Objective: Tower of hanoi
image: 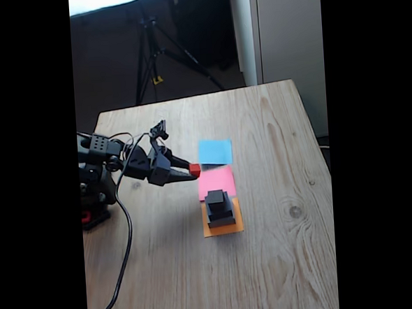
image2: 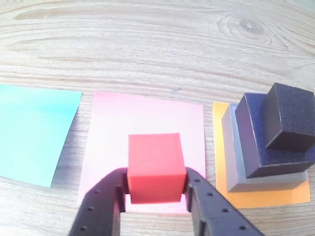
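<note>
In the wrist view we see our gripper [image2: 156, 189] clamped on the red cube [image2: 155, 164], above the pink paper square [image2: 147, 118]. At three o'clock, three dark blocks [image2: 268, 142] sit stacked on the orange paper square [image2: 219, 147]; a blue paper square [image2: 34, 132] lies at nine.

The stack of dark blocks [image: 220, 208] on the orange paper [image: 224, 228] is the only raised obstacle; bare tabletop [image: 289, 261] lies open toward the near and right edges.

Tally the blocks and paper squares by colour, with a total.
Red cube, held in the gripper: 1
Dark blocks, stacked on the orange paper: 3
Blue paper square: 1
Pink paper square: 1
Orange paper square: 1
Total: 7
</note>
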You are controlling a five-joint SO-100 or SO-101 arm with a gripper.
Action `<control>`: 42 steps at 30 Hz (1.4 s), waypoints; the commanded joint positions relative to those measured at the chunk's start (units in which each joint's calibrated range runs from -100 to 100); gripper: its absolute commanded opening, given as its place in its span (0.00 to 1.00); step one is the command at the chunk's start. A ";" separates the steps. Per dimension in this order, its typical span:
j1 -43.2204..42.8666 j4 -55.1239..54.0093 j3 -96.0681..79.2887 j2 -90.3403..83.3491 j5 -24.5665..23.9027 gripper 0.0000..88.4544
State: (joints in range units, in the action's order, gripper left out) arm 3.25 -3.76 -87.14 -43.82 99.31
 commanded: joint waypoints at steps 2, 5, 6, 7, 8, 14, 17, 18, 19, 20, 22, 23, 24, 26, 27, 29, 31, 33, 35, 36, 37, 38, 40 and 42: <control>-0.37 -11.57 -0.05 8.70 0.69 0.02; -0.37 -17.89 -0.14 14.60 0.69 0.02; -0.37 -19.75 -0.14 16.34 0.69 0.02; -0.45 -21.45 -0.14 17.93 0.69 0.02; -0.62 -23.23 -0.14 19.60 0.69 0.02; -1.71 -32.78 0.41 29.06 0.69 0.02; -1.87 -37.64 0.86 33.75 0.69 0.02; -1.96 -39.18 1.05 35.42 0.69 0.02; -1.96 -40.71 1.32 37.01 0.69 0.02; -1.96 -42.09 1.77 38.60 0.69 0.02; -1.71 -44.36 2.77 41.40 0.69 0.02; -1.54 -45.08 3.32 42.54 0.69 0.02; -1.46 -45.65 4.05 43.67 0.69 0.02; -1.12 -45.89 5.59 45.49 0.69 0.02; -1.04 -45.89 6.32 46.24 0.69 0.02; -0.79 -45.89 7.59 47.46 0.69 0.02; -0.62 -46.05 8.41 48.44 0.69 0.02; -0.20 -46.22 8.77 49.20 0.69 0.02; 0.30 -46.30 9.14 50.18 0.69 0.02; 0.47 -46.30 9.32 50.56 0.69 0.02; 0.63 -46.30 9.50 50.94 0.69 0.02; 0.72 -46.30 9.50 51.24 0.69 0.03; 0.72 -46.70 9.50 51.77 0.69 0.03; 0.63 -46.86 9.59 52.07 0.69 0.03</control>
State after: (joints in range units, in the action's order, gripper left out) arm 3.46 -48.76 -78.97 8.42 99.31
